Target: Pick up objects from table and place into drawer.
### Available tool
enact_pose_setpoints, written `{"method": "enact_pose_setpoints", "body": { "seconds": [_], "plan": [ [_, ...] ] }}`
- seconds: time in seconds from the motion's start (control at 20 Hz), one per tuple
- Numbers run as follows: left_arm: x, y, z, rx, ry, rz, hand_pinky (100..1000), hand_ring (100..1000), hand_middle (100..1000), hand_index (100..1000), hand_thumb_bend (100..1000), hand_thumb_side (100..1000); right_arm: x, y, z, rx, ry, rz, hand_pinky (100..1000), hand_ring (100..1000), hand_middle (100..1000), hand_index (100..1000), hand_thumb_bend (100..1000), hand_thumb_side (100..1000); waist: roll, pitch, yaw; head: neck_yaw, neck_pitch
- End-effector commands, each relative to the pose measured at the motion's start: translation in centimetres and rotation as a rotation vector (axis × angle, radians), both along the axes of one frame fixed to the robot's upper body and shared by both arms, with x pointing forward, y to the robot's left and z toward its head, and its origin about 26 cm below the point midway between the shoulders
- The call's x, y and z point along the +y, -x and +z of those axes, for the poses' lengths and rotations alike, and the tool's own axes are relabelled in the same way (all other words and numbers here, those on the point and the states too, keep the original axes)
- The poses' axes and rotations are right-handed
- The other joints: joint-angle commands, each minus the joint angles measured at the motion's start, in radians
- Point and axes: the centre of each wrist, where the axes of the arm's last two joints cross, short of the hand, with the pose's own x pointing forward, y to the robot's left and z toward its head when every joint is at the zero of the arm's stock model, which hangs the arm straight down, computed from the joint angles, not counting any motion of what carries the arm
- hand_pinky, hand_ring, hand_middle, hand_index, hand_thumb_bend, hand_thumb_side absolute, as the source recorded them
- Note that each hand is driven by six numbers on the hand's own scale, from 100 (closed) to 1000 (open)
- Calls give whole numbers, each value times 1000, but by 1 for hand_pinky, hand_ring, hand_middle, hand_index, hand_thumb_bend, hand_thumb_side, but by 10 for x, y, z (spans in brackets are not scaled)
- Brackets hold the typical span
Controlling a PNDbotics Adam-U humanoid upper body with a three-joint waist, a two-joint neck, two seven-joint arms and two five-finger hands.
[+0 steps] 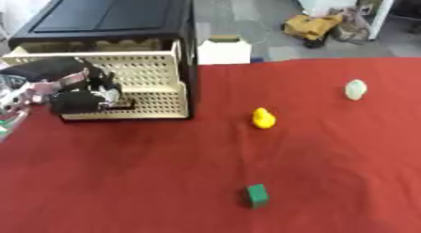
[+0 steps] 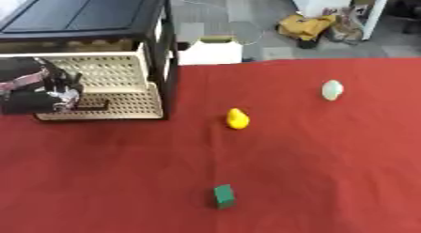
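Left hand (image 1: 82, 89) seemingly curled over drawer (image 1: 152, 93).

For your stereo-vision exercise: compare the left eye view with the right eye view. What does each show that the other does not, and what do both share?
Only the left eye view shows the silver forearm behind the left hand, near its left edge. Only the right eye view shows a wider strip of red table right of the pale egg-shaped object. Both show that hand at the open cream drawer of the black cabinet, the yellow duck, the green block and the white box beyond the table.
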Motion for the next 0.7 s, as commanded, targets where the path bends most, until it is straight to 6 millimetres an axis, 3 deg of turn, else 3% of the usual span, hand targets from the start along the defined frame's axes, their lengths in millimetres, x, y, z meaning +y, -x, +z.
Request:
{"method": "enact_pose_setpoints", "body": {
  "seconds": [0.05, 0.7],
  "plan": [
    [4, -1, 13, -63, -1, 20, 511, 682, 643, 903, 100, 1000, -2, 3, 10, -27, 16, 1, 752, 753, 636, 794, 100, 576, -2, -13, 0, 0, -14],
    [1, -10, 13, -91, 28, 20, 514, 668, 674, 919, 100, 1000, -2, 3, 9, -26, 15, 1, 753, 753, 635, 793, 100, 572, 0, -9, 2, -2, -15]
  ]
}}
